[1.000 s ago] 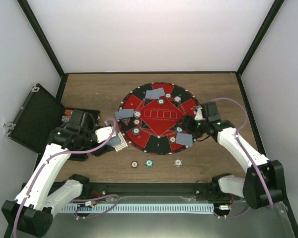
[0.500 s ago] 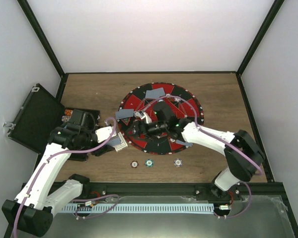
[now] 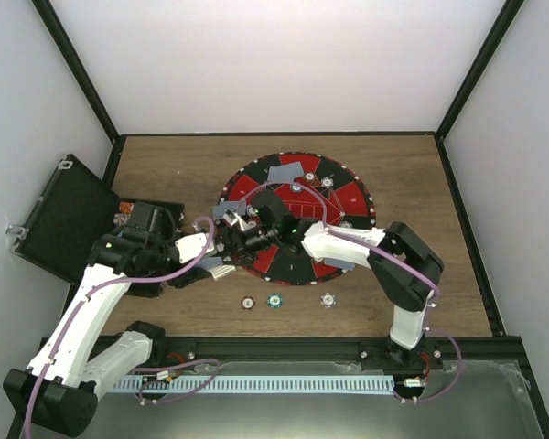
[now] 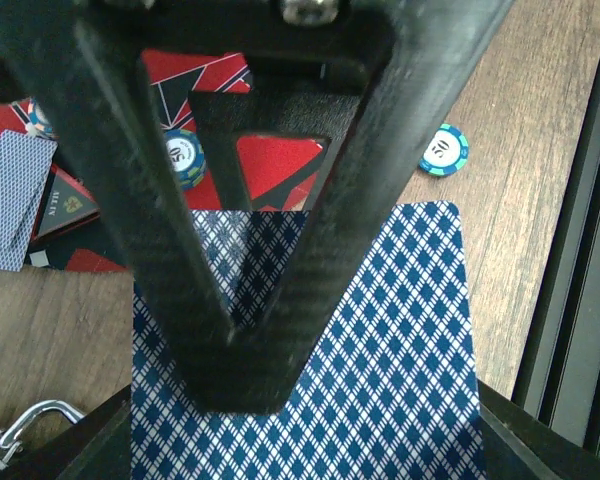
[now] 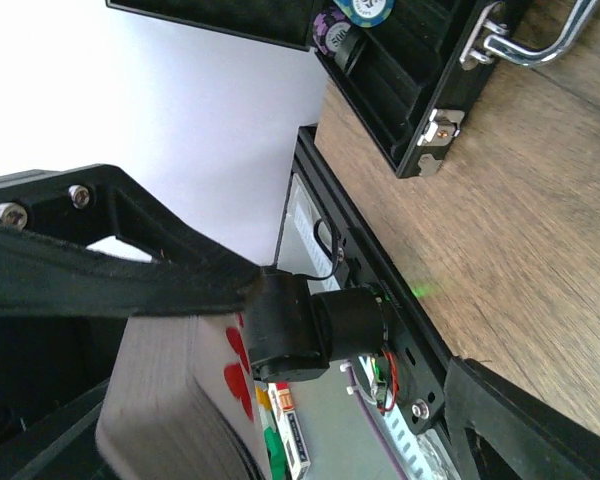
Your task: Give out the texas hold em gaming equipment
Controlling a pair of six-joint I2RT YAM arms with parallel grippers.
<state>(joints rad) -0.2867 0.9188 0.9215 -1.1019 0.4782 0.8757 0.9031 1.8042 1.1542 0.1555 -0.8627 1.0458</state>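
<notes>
left end effector (image 3: 214,263): clamped shut on the deck of cards (image 4: 380,360), at the left edge of the poker mat (image 3: 297,251)
deck of cards: held flat, blue-diamond backs up in the left wrist view; in the right wrist view it shows edge-on with red pips on the bottom face
right end effector (image 3: 229,240): arm reaches across the mat to the deck; jaws spread wide, holding nothing
right finger (image 5: 110,260): lies along the top of the deck; can't tell if it touches
poker mat: round, red and black, in the middle of the tabletop (image 3: 165,165)
dealt cards (image 3: 285,171): back up on the mat, one at the far rim, one at the left rim, one at the near-right rim partly under the right arm
mat chip (image 4: 180,157): blue striped rim, flat on the mat just past the deck
loose chips (image 3: 274,299): three in a row on the bare tabletop, near side of the mat, apart from each other; the middle one is teal
case (image 3: 59,219): black, hinged open at the tabletop's left edge, behind the left arm
case chips (image 5: 365,8): stacked inside the case, only partly in frame
</notes>
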